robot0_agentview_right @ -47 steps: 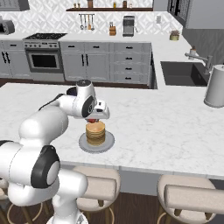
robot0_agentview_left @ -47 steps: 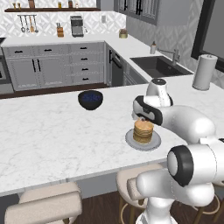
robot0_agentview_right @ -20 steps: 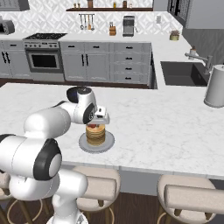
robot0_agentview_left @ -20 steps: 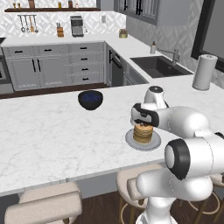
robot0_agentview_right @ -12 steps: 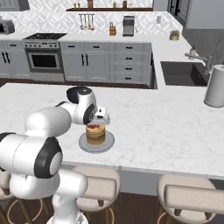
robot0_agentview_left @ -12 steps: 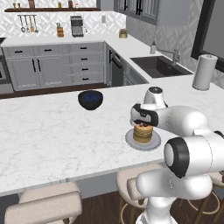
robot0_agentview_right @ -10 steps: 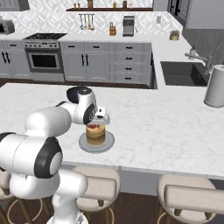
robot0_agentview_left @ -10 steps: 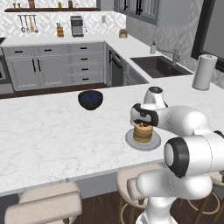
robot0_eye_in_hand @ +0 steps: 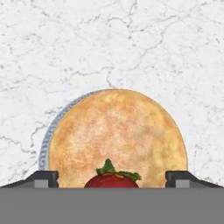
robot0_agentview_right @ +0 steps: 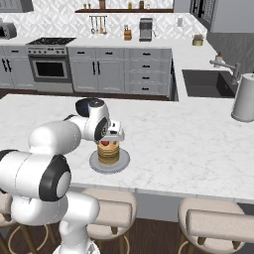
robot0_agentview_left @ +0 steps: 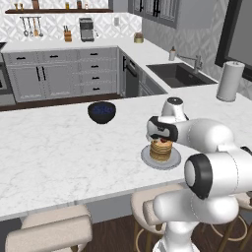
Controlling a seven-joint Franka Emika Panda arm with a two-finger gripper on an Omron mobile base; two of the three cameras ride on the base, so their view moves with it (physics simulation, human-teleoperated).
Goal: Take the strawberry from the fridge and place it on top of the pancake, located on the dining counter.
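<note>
Your fingers (robot0_eye_in_hand: 43, 178) stand spread wide apart, gripping nothing, with clear gaps either side of the strawberry (robot0_eye_in_hand: 112, 177) between them. The gripper (robot0_agentview_right: 110, 140) hangs just above the pancake (robot0_agentview_right: 108, 153) stack, on its plate (robot0_agentview_right: 94, 162) on the dining counter (robot0_agentview_right: 188, 144). The strawberry sits on the pancake's top, near its middle in the hand view. Lift straight up, so neither finger brushes the fruit sideways. Its leafy cap faces out across the pancake; its long axis looks roughly flat, though the lower half is cut off.

Grey cabinets (robot0_agentview_left: 49, 78), patterned backsplash, oven (robot0_agentview_right: 49, 69), sink (robot0_agentview_right: 203, 83), beige stools (robot0_agentview_right: 218, 223), dark wood floor.
</note>
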